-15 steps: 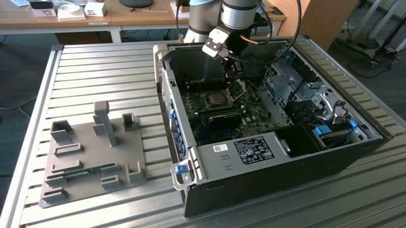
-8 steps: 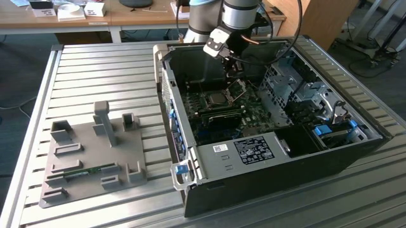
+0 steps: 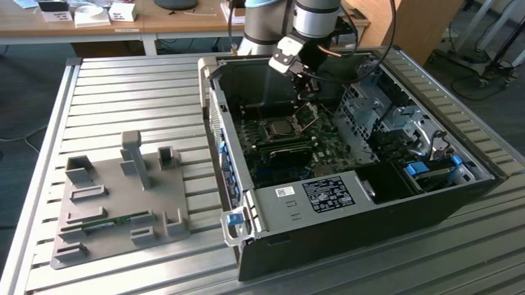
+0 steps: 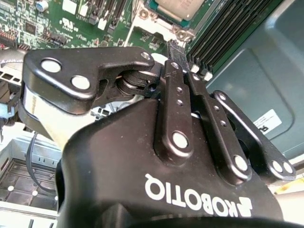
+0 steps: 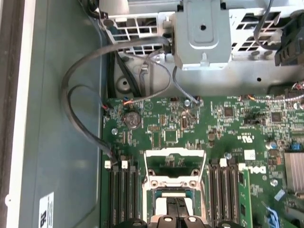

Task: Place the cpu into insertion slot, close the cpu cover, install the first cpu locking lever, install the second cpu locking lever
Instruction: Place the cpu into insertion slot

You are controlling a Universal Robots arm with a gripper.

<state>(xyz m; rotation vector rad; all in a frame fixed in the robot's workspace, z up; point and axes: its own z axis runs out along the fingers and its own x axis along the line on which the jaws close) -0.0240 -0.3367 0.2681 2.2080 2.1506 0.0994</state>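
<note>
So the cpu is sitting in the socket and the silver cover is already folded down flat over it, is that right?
Not quite. The cpu is in the insertion slot, but the cpu cover is not down: it stands tilted up, open, in the exterior view.

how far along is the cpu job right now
Done: the chip looks seated in its socket. In hand: the gripper, fingers together and holding nothing, sits right by the metal cover, which stands raised off the socket. Left: closing that cover and both latching steps.
</note>
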